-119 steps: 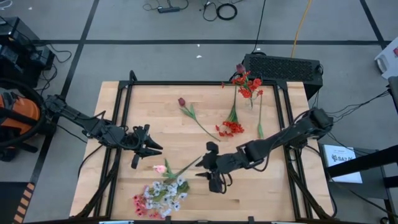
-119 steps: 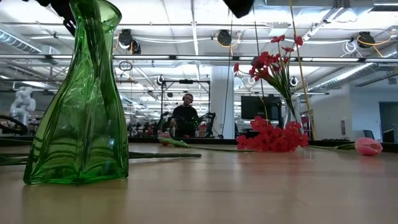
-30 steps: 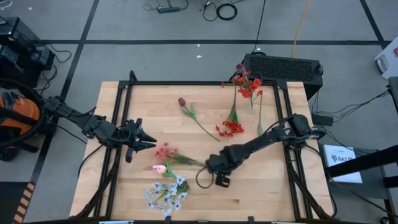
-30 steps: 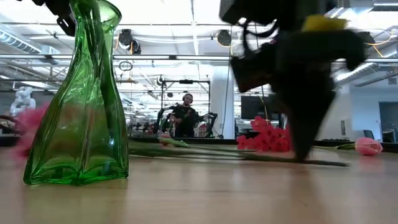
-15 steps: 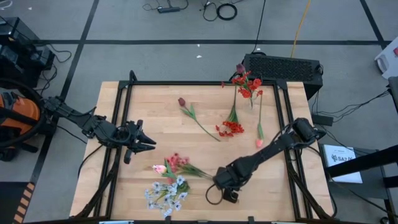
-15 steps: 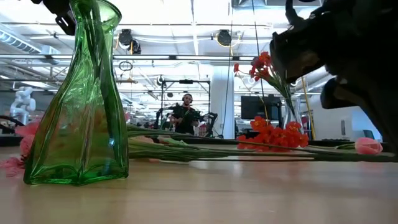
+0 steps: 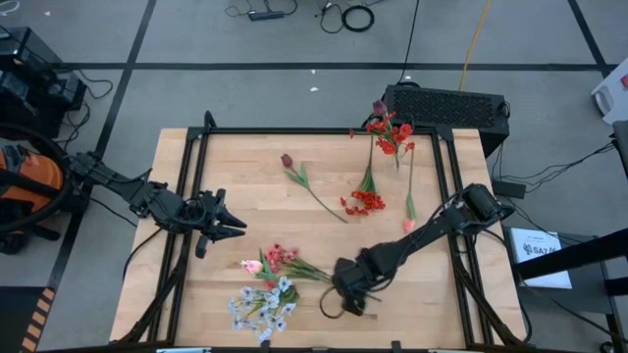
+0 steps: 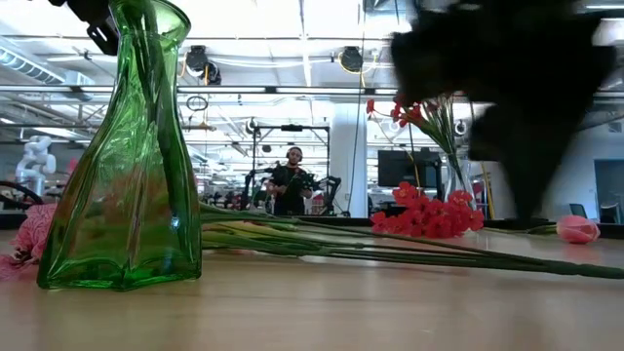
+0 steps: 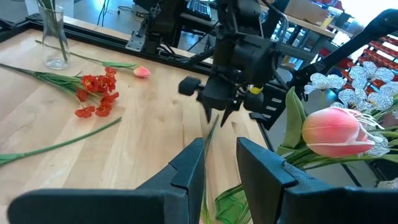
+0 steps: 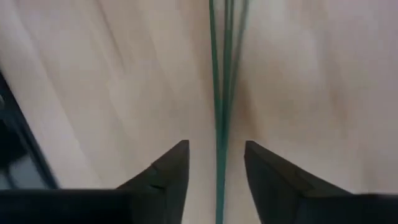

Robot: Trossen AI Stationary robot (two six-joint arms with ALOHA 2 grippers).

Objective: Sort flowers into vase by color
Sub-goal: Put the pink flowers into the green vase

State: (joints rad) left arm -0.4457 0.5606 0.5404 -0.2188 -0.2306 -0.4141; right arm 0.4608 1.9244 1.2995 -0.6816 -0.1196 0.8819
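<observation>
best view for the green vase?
Low view: the green vase stands close and whole, with flower stems lying beside it. Left wrist view catches only its rim. High and right wrist views don't show it clearly.

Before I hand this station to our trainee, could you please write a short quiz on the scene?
1. True or false: the right pincer is shut on the stems.
2. Which flowers lie beside the pink tulip? A sunflowers; B white sprigs; C blue irises.
3. Fill in: the vase in the low view is ___ glass.
Key: 1 false, it is open astride them; 2 B; 3 green.
</observation>
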